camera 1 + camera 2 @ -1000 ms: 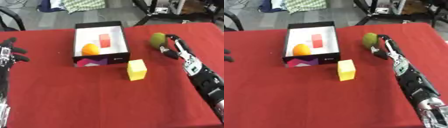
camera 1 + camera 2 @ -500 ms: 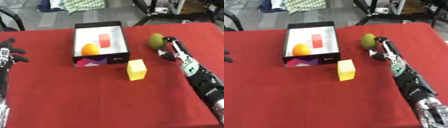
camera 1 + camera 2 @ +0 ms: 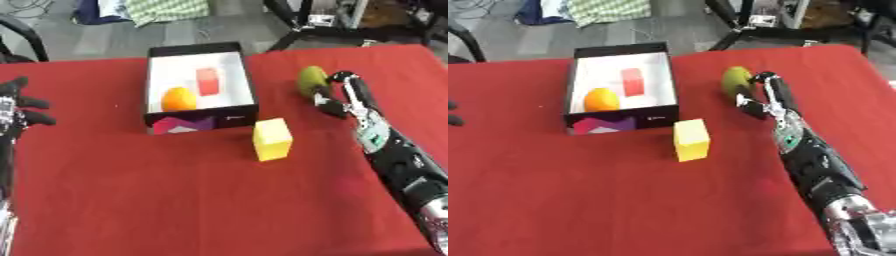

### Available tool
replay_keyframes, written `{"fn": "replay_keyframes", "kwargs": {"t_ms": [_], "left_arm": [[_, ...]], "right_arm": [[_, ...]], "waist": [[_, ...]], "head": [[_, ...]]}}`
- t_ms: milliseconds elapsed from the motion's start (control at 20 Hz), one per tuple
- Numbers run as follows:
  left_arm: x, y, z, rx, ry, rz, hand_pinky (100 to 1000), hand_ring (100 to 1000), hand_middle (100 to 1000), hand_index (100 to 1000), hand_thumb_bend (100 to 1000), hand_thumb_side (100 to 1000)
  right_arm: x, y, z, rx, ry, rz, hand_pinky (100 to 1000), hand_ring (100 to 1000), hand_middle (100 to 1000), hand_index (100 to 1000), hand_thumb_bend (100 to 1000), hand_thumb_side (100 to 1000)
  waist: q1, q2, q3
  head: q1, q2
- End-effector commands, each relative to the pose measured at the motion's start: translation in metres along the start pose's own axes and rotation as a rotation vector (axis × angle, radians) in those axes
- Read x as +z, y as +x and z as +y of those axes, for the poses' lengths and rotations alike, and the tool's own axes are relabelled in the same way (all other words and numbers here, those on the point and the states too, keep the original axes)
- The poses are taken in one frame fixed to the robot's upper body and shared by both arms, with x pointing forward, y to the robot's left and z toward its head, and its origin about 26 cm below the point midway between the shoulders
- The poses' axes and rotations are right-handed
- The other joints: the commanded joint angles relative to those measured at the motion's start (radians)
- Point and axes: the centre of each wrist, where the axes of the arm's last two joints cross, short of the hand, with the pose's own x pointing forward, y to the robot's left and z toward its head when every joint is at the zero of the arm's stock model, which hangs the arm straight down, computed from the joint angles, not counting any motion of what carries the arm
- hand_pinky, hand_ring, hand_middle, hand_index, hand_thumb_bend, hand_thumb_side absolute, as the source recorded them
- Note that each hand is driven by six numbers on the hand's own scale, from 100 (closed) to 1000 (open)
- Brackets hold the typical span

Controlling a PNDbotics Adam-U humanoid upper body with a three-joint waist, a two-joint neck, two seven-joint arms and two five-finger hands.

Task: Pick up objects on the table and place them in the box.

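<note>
You have one box (image 3: pixel 199 82) left of your right hand (image 3: pixel 337 94), holding two things: one orange fruit (image 3: pixel 178 99) and one red block (image 3: pixel 207 81). Outside it, count one green fruit (image 3: pixel 310 80) touching that hand and one yellow block (image 3: pixel 272 139) nearer you, to its left.
</note>
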Motion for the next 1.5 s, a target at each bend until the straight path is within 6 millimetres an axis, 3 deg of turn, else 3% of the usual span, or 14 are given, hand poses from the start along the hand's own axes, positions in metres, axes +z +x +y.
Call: {"fn": "replay_keyframes", "kwargs": {"t_ms": [50,300,700,1000,1150,1300,1400,1450,1500], "left_arm": [[-0.002,0.005,0.001,0.001,0.000,-0.020,730,497,552,889,135,934],[-0.002,0.004,0.002,0.006,0.003,-0.017,731,497,552,888,134,935],[-0.001,0.003,0.002,0.009,0.005,-0.012,736,497,552,888,132,936],[-0.001,0.003,0.002,0.009,0.004,-0.011,739,498,552,889,129,938],[-0.001,0.003,0.000,0.015,-0.008,-0.014,739,498,553,889,128,939],[-0.001,0.003,0.000,0.015,-0.008,-0.014,741,499,554,890,127,940],[-0.001,0.003,0.000,0.015,-0.008,-0.014,741,499,549,890,125,941],[-0.001,0.003,0.000,0.014,-0.008,-0.013,741,499,549,890,129,939],[-0.001,0.003,0.000,0.014,-0.008,-0.013,741,499,549,890,128,939]], "right_arm": [[-0.011,0.008,-0.014,-0.025,-0.077,-0.037,957,790,649,293,100,374],[-0.022,0.025,-0.026,-0.081,-0.093,-0.141,954,776,636,263,100,419],[-0.042,0.081,-0.042,-0.183,0.007,-0.386,959,773,632,259,100,434],[-0.045,0.092,-0.047,-0.213,0.041,-0.413,963,775,636,261,100,439],[-0.050,0.130,-0.034,-0.242,0.091,-0.530,963,775,636,260,100,440],[-0.050,0.148,-0.029,-0.253,0.137,-0.592,960,775,638,261,100,437],[-0.051,0.150,-0.030,-0.236,0.159,-0.607,962,790,663,335,100,420],[-0.051,0.149,-0.031,-0.220,0.170,-0.609,966,799,675,407,100,328],[-0.050,0.146,-0.031,-0.202,0.181,-0.602,973,811,699,490,100,387]], "waist": [[0.004,-0.011,0.002],[0.001,-0.014,0.000],[-0.001,-0.018,0.003],[-0.002,-0.019,0.004],[-0.003,-0.017,0.016],[-0.005,-0.016,0.014],[-0.006,-0.016,0.014],[-0.006,-0.016,0.013],[-0.006,-0.017,0.013]], "head": [[0.000,-0.002],[0.000,-0.002],[-0.025,-0.002],[-0.034,-0.002],[-0.061,-0.002],[-0.071,-0.002],[-0.073,-0.002],[-0.074,-0.002],[-0.074,-0.002]]}}
